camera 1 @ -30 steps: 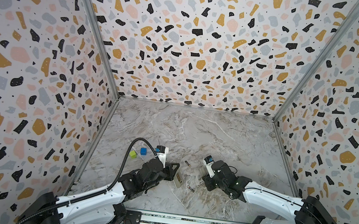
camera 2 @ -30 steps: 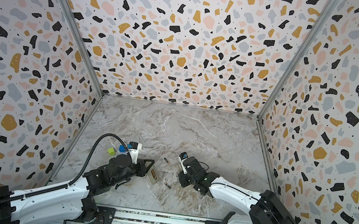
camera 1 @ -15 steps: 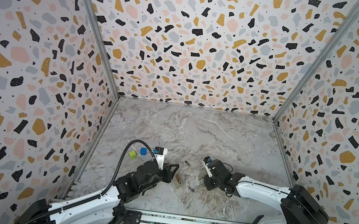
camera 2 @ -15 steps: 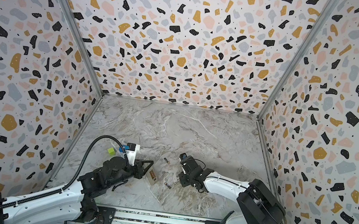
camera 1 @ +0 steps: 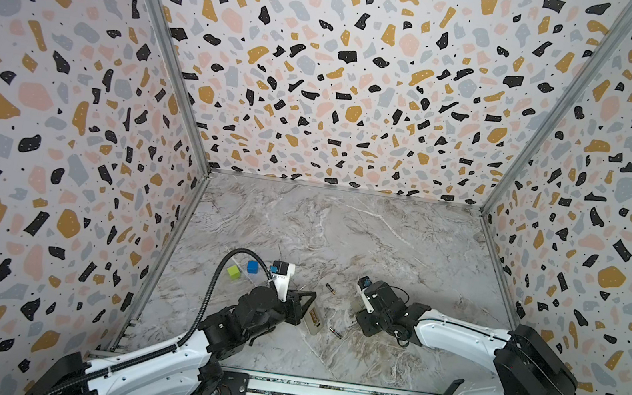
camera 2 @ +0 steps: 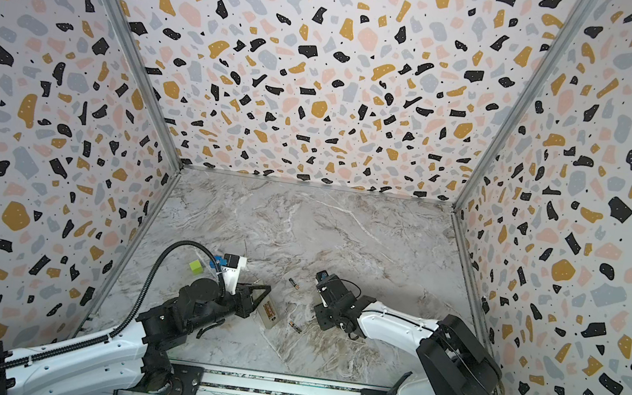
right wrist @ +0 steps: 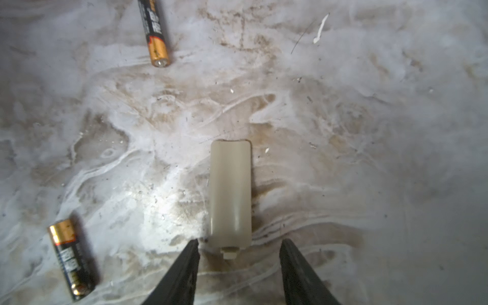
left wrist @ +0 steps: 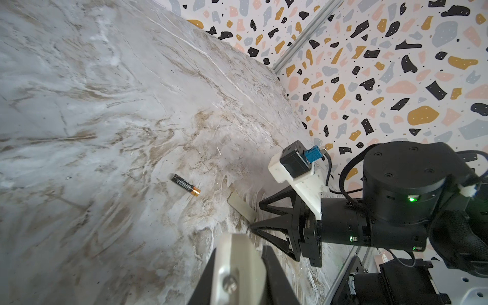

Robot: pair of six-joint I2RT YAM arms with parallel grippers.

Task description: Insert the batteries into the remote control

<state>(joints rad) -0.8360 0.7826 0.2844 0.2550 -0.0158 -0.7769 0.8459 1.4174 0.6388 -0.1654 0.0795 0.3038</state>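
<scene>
Left end effector (camera 1: 307, 310) is clamped on one end of the remote control (camera 1: 312, 319), near the worktop's (camera 1: 343, 231) front edge, left of its middle. Right end effector (right wrist: 239, 245) hangs with jaws apart, astride the tabbed end of a loose beige cover (right wrist: 229, 190) lying flat. One battery (camera 1: 335, 332) lies just beside the remote's free end; the other battery (camera 1: 330, 288) lies farther toward the back edge.

We count two batteries (right wrist: 155, 34), with the second battery (right wrist: 70, 260) lying apart from the first. We count one remote control (camera 1: 312, 319) and one off-white battery cover (right wrist: 229, 190). We find two small cubes: one yellow-green cube (camera 1: 234, 271) and one blue cube (camera 1: 252, 267). We also count two robot arms, the left arm (camera 1: 157, 359) and the right arm (camera 1: 455, 331).
</scene>
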